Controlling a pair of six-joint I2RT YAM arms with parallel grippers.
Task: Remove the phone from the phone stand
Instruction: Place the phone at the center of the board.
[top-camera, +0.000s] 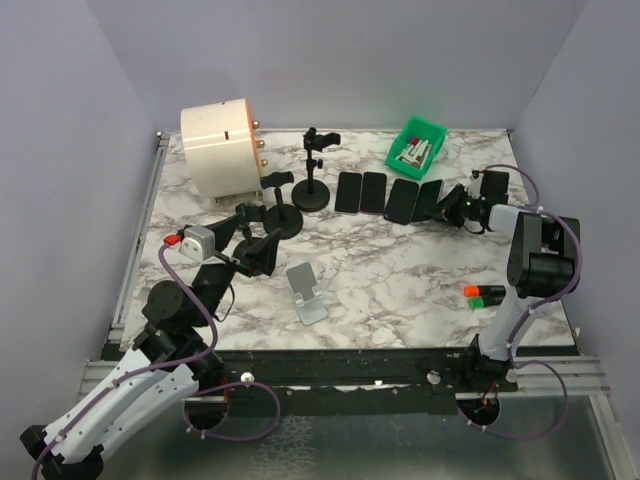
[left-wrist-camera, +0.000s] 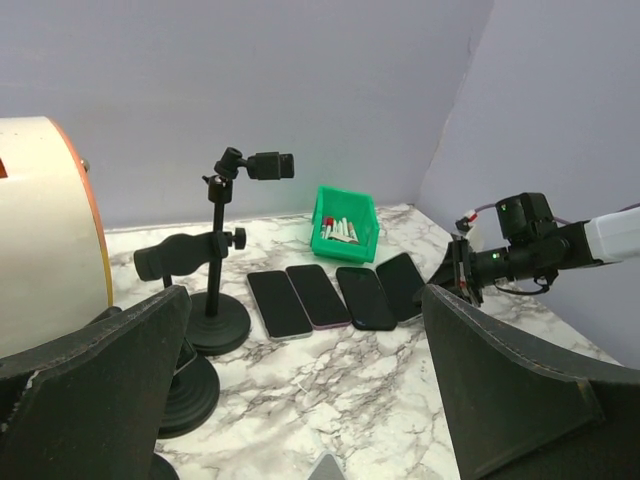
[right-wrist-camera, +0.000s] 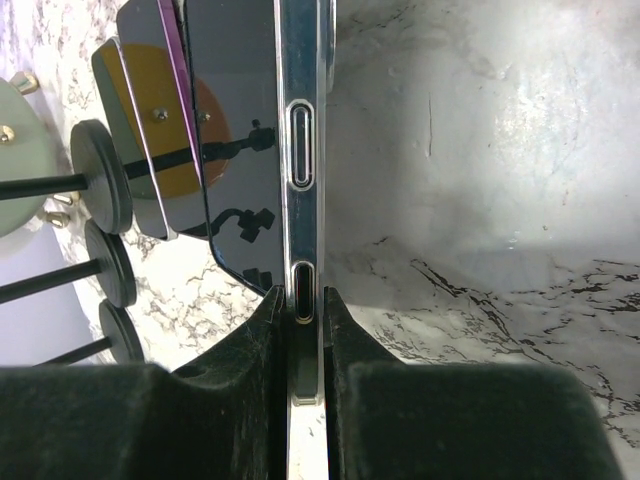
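Note:
The silver phone stand (top-camera: 306, 293) stands empty at the table's front middle; only its tip (left-wrist-camera: 328, 467) shows in the left wrist view. My right gripper (top-camera: 452, 208) is shut on the side edge of a dark phone (top-camera: 430, 200) at the right end of a row of phones. In the right wrist view the pads (right-wrist-camera: 255, 350) pinch that phone's metal edge (right-wrist-camera: 300, 150) by its side buttons. I cannot tell whether this phone touches the table. My left gripper (top-camera: 258, 235) hangs open left of the stand, with nothing between its fingers (left-wrist-camera: 520, 390).
Three more phones (top-camera: 373, 192) lie flat in the row. Black pole stands (top-camera: 312, 190) (top-camera: 280, 215) rise at the back left beside a white cylinder (top-camera: 222, 148). A green bin (top-camera: 417, 143) sits at the back. Red and green items (top-camera: 484, 294) lie front right.

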